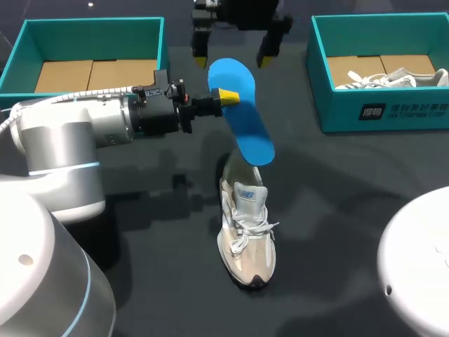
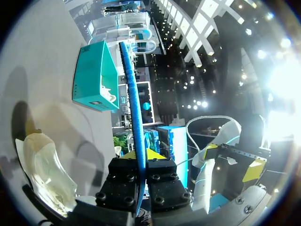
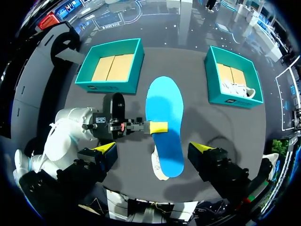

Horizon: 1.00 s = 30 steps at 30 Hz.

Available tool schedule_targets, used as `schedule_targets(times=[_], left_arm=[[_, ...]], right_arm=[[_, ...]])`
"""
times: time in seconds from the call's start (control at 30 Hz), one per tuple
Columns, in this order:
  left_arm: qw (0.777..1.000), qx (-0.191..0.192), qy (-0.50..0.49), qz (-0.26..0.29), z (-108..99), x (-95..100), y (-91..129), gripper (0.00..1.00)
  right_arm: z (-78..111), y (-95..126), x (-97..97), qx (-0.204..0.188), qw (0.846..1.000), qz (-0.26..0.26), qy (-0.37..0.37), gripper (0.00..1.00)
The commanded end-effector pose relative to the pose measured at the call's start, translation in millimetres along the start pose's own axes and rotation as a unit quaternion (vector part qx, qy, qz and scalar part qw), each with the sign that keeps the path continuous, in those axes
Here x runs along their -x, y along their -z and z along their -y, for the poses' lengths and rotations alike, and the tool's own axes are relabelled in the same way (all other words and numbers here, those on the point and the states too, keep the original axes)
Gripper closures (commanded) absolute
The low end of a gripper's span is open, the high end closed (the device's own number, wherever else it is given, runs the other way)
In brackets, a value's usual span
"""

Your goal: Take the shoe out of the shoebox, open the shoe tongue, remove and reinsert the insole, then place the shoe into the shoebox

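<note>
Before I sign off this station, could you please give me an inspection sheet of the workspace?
Surface: dark table.
Job's things: blue insole held over the shoe, which stands on the table; left shoebox holds no shoe; right shoebox holds a second shoe.
Clutter: nothing seen.
Grippers: left gripper shut on the insole; right gripper open, above the insole.
Cables: white cable along the left arm.
Surroundings: exhibition hall with lit booths, screens and people.

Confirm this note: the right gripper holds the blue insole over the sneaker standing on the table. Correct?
Not quite. The left gripper holds the blue insole, shut on its edge, over the sneaker standing on the table; the head view shows it. The right gripper hangs open above, holding nothing.
</note>
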<state>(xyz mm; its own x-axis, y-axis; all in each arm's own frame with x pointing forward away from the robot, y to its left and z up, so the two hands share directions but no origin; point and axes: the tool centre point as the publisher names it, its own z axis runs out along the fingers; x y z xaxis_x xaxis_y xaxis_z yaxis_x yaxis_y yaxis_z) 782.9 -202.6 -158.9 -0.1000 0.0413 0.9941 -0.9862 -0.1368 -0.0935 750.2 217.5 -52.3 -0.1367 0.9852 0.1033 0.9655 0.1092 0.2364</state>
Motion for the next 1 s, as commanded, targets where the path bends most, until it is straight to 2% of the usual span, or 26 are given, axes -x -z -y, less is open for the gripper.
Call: schedule_targets(times=[0.03, 0.43, 0.63, 0.83, 1.0], left_arm=[[1.0, 0.0, 0.0, -0.001, 0, 1.0, -1, 1.0], [1.0, 0.0, 0.0, -0.001, 0, 1.0, -1, 1.0], [1.0, 0.0, 0.0, -0.001, 0, 1.0, -1, 1.0], [1.0, 0.0, 0.0, -0.001, 0, 1.0, -1, 1.0], [1.0, 0.0, 0.0, -0.001, 0, 1.0, -1, 1.0]], right_arm=[[-1.0, 0, -7.2, -0.002, 0.992, 0.125, -0.001, 0.0], [2.6, -11, -15.2, -0.011, 0.993, 0.116, 0.009, 0.0], [5.7, -11, -8.7, -0.002, 0.995, 0.101, 0.0, 0.0], [10.6, -5, 14.0, 0.014, 0.999, 0.034, -0.025, 0.0], [13.9, -6, 37.1, 0.009, 0.997, -0.065, -0.045, 0.0]])
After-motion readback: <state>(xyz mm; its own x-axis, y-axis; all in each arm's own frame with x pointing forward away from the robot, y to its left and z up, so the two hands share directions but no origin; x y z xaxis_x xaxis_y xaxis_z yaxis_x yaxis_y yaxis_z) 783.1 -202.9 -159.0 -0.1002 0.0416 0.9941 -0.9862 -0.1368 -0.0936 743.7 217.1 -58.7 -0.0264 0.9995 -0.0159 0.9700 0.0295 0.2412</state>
